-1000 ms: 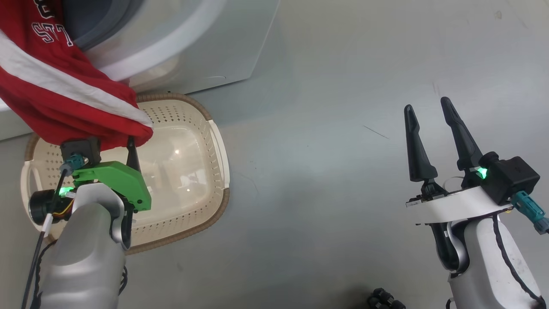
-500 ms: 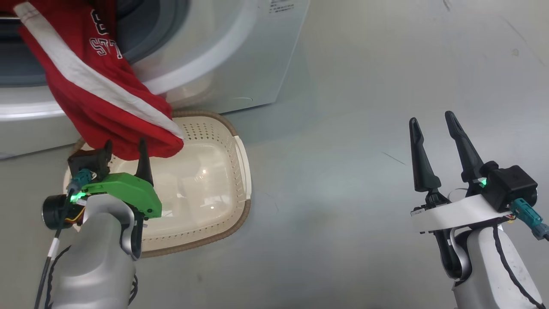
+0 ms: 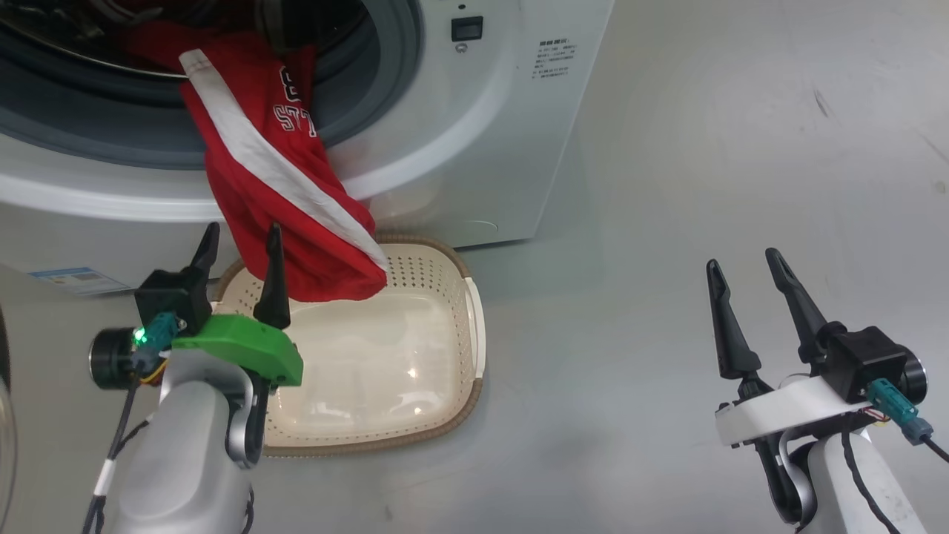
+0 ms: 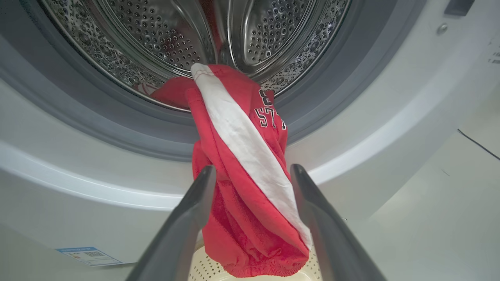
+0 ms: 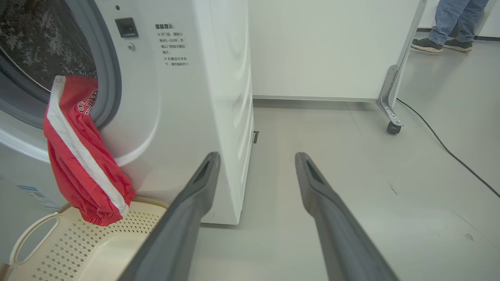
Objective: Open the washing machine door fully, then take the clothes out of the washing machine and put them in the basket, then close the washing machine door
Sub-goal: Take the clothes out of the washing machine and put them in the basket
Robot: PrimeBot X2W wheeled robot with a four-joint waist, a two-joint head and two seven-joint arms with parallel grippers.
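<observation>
In the head view, your left gripper [image 3: 243, 231] stands spread wide and clamps nothing. Its two dark fingers point up at the lower part of the red garment [image 3: 282, 208]. That garment is half out of the washing machine [image 3: 489, 133]. Its top lies over the grey gasket [image 3: 385, 96] at the mouth and the rest hangs down the white front. The bottom end hangs over the back of the cream basket [image 3: 454, 386], which sits on the floor against the machine. Your right gripper [image 3: 743, 259] is just as wide and empty, well apart to the right.

In the left wrist view, the garment hangs between the two fingers [image 4: 195, 207]. Its white stripe runs from the perforated drum [image 4: 156, 35] down toward the basket. Its long axis therefore lies nearly along the fingers, a little slanted, and the jaws straddle its width. I cannot tell whether the fingers touch the cloth, but nothing is pinched.

In the right wrist view, the garment's gathered hem hangs at the basket's rear rim, and I can't tell whether it touches. The cloth lies off to this view's left, past the machine's front corner. A person's feet [image 5: 445, 41] show far off.

The left arm is much the nearer, so it looks like the one to use. I would close it across the hanging cloth, then draw the garment out and down into the basket.
</observation>
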